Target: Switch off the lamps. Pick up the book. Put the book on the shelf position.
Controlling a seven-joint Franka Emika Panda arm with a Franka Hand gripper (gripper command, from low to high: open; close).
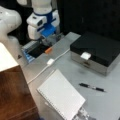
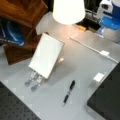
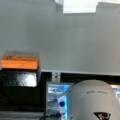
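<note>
Where grey tabletop (image 1: 105, 100) spreads, propped spiral-bound book (image 1: 60, 97)

Grey flat tabletop (image 3: 60, 37) across the upper frame. Orange rectangular block (image 3: 20, 62) at mid left, white flat piece (image 3: 79, 7) at top, rounded white robot housing (image 3: 91, 100) at lower right.

We see the white spiral-bound book (image 1: 60, 97) propped at a tilt near the table's edge, beside the reddish-brown wooden shelf position (image 1: 13, 96).

White book (image 1: 61, 96), black pen (image 1: 91, 87), reddish-brown shelf position (image 1: 13, 96), grey table (image 1: 100, 102)
</note>
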